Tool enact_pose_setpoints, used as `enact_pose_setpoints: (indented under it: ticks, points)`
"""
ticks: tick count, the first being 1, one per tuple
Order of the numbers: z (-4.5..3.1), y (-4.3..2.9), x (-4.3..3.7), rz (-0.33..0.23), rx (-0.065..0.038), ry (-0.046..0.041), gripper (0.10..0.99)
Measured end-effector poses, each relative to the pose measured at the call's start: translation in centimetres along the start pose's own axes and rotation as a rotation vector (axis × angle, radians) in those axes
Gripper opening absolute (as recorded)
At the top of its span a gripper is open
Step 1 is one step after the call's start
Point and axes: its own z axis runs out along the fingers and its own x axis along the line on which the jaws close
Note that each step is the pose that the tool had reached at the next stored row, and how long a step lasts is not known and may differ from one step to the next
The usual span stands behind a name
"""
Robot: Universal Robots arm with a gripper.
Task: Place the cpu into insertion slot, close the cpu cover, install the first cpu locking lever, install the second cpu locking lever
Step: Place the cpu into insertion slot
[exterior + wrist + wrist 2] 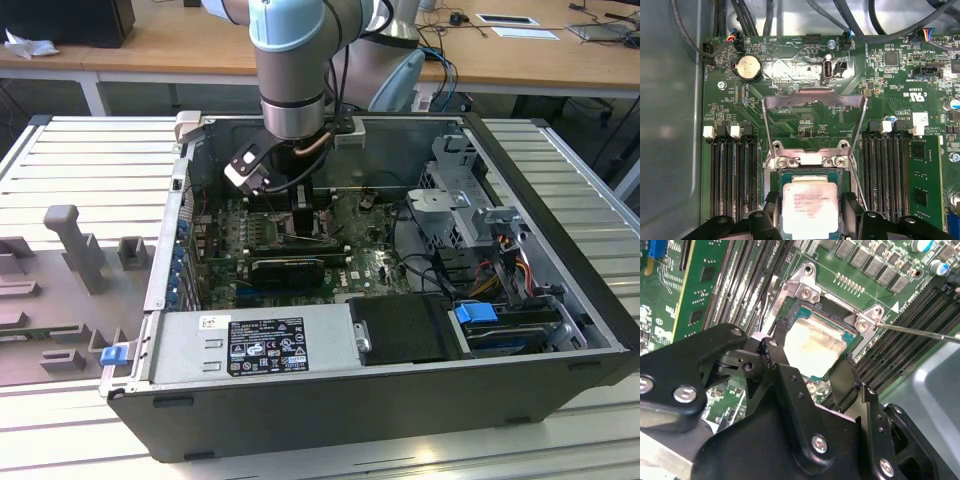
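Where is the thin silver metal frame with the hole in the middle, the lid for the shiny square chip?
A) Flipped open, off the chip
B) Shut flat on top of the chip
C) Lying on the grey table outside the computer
A: in the first wrist view the thin silver metal frame cover is swung back from its hinge over the green circuit board, and the silver-grey square chip has its top uncovered.

The gripper (812,351) is matt black with silver screws. The cpu (807,210) it clasps is silver-grey, with a pale sheen and dark print. Beyond the gripper, the cover (812,99) is bare silver over a green board (790,125) with white lettering. Flanking the gripper, black memory slots (732,172) carry white clips (708,132).
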Motion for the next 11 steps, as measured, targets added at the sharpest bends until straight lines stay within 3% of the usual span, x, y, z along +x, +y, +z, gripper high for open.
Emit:
enact_pose_setpoints:
  ticks: [3, 5, 8, 11]
  points:
    - [-0.08, 0.01, 0.01, 0.000, 0.000, -0.0005, 0.612]
    - [-0.07, 0.03, 0.00, 0.000, 0.000, -0.0120, 0.612]
    - [-0.07, 0.03, 0.00, 0.002, 0.000, -0.0169, 0.612]
    - [-0.21, 0.04, 0.00, 0.003, 0.000, -0.0122, 0.612]
